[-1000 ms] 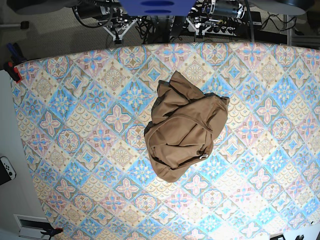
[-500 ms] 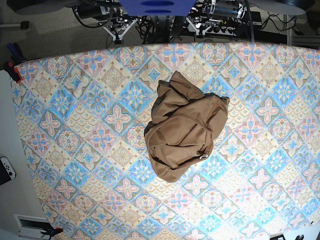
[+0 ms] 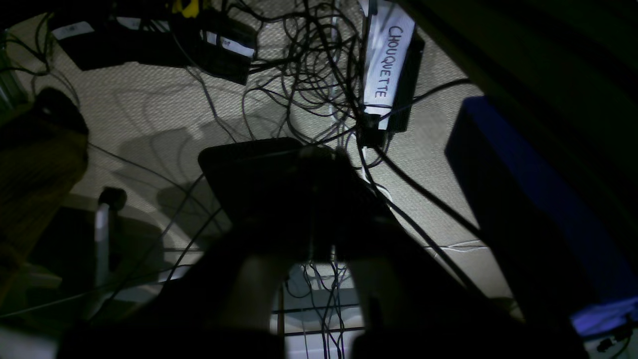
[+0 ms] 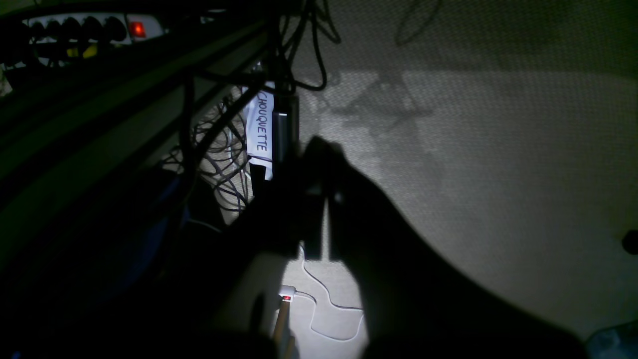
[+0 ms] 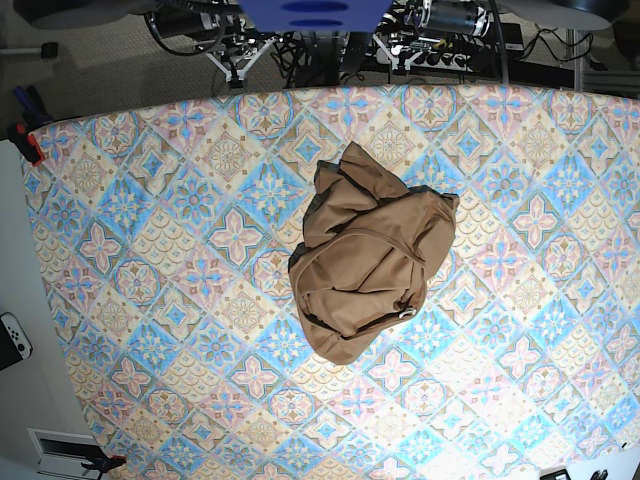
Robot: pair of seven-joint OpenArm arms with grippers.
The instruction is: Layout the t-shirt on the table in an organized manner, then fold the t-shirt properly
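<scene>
Well, nothing laid out yet: the t-shirt (image 5: pixel 368 260) sits crumpled in a heap mid-table (image 5: pixel 150 300), slightly far of centre. Left pincer (image 3: pixel 319 249) and right pincer (image 4: pixel 324 219) are both closed, empty, parked off the far edge over floor cables. Best opening: pinch two separate edges, shoulders ideally, and spread outward.

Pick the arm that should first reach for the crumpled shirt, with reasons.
Neither clearly: the t-shirt lies mid-table, both arms parked beyond the far edge. Slight lean left, since the bundle sits a little toward its side.
</scene>
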